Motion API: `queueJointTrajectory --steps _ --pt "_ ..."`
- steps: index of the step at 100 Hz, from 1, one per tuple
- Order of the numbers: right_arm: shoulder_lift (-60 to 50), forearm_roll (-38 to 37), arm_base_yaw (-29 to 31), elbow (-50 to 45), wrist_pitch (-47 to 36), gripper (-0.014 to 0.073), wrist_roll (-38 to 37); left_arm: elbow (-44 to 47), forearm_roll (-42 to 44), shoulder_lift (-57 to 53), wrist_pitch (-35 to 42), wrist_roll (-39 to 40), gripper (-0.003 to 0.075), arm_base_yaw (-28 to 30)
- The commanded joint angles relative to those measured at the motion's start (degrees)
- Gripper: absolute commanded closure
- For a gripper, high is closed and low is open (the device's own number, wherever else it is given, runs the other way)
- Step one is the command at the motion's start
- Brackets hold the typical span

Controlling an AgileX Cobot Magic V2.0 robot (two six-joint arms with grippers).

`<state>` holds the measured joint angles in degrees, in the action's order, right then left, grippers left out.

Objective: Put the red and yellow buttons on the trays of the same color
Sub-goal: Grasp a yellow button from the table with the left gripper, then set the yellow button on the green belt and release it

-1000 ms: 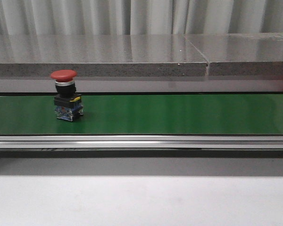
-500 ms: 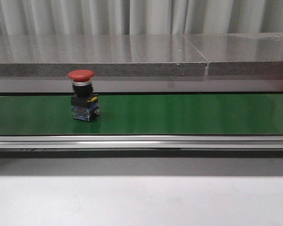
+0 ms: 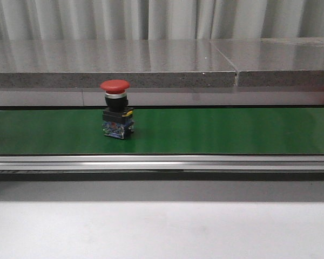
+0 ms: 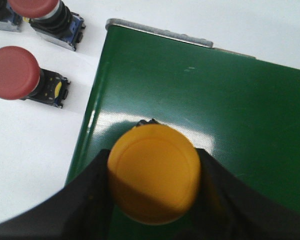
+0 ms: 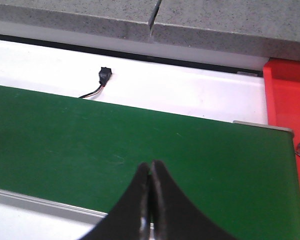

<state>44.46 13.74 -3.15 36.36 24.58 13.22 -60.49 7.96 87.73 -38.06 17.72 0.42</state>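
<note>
We see the red mushroom-capped push button [image 3: 117,116] carried rightward along the green conveyor belt [image 3: 232,132], nearing pickup, while the left gripper [image 4: 152,200] clamps a yellow round-capped button [image 4: 154,172] and the right gripper [image 5: 150,200] rests closed, empty.

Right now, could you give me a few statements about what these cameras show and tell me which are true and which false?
1. The red button stands upright on the green belt. True.
2. The left gripper holds a blue button. False: it holds a yellow button.
3. The right gripper is wide open. False: its fingers are shut together, holding nothing.
4. Two more red buttons lie on the white surface beside the belt end. True.
</note>
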Motion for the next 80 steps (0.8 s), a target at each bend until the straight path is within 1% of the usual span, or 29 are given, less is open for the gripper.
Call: queueJointTrajectory --steps 1,4,6,7,10,16,20,24,41,62,80 --pt "-0.54 0.43 -0.15 1.57 -4.18 0.0660 0.35 -1.48 0.08 -1.61 2.12 0.24 0.0454 -0.25" --pt "-0.54 0.43 -0.15 1.57 -4.18 0.0660 0.35 -1.48 -0.02 -1.61 2.12 0.24 0.0401 -0.25" --pt "-0.54 0.43 -0.15 1.57 -4.18 0.0660 0.35 -1.48 -0.02 -1.61 2.02 0.24 0.0348 -0.25" --pt "-0.54 0.43 -0.15 1.57 -4.18 0.0660 0.35 -1.48 -0.02 -1.61 2.02 0.24 0.0348 -0.25" --pt "-0.54 0.43 -0.15 1.57 -4.18 0.0660 0.35 -1.48 -0.02 -1.61 2.02 0.14 0.0287 -0.25" --pt "-0.54 0.43 -0.15 1.57 -4.18 0.0660 0.35 -1.48 -0.02 -1.61 2.02 -0.63 0.0201 -0.69" --pt "-0.54 0.43 -0.15 1.57 -4.18 0.0660 0.35 -1.48 -0.02 -1.61 2.02 -0.80 0.0169 -1.17" --pt "-0.54 0.43 -0.15 1.57 -4.18 0.0660 0.35 -1.48 -0.02 -1.61 2.12 -0.92 0.0160 -1.72" --pt "-0.54 0.43 -0.15 1.57 -4.18 0.0660 0.35 -3.00 -0.02 -1.61 2.46 -3.14 0.0163 -4.15" --pt "-0.54 0.43 -0.15 1.57 -4.18 0.0660 0.35 -7.36 0.23 -1.61 2.17 -6.82 0.0163 -6.97" --pt "-0.54 0.43 -0.15 1.57 -4.18 0.0660 0.35 -9.05 1.25 -4.20 2.62 -6.81 0.0163 -9.81"
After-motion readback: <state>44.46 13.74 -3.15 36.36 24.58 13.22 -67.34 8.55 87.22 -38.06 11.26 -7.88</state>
